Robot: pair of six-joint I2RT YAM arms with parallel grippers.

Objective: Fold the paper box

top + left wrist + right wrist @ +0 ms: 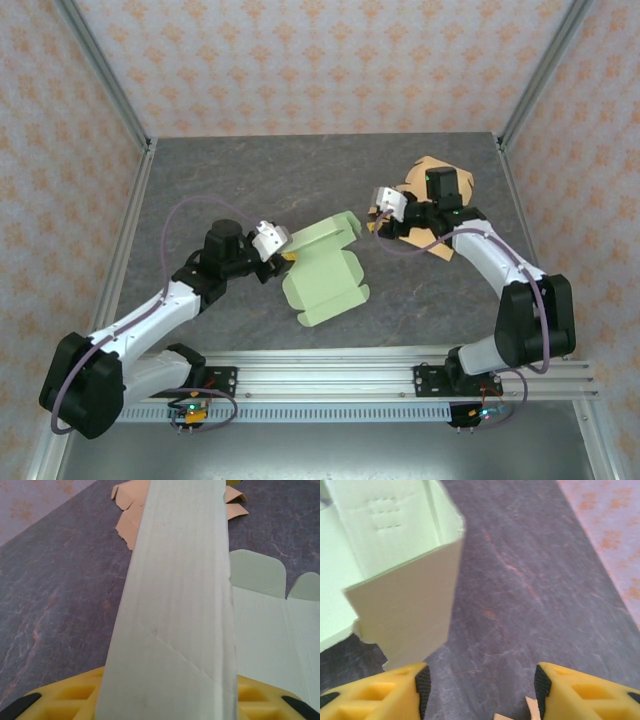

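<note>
Left arm [150, 310] reaching 1 o'clock | left gripper [283, 254] pinching paper box [325, 275] | right arm [490, 255] reaching 11 o'clock | right gripper [377, 221] parted, empty

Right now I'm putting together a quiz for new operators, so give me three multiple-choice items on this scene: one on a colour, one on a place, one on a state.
1. What colour is the box in the middle of the table?
A. red
B. pale green
C. white

2. Where does the tan cardboard lie?
A. at the far right, under the right arm
B. by the left arm's base
C. in the far left corner

3. What is the left gripper doing?
A. open over bare table
B. shut on the tan cardboard
C. shut on a flap of the box

Answers:
1 B, the sheet is pale green in every view.
2 A, the top view shows it beneath the right arm's wrist.
3 C, the left wrist view shows the flap running between its fingers.
</note>
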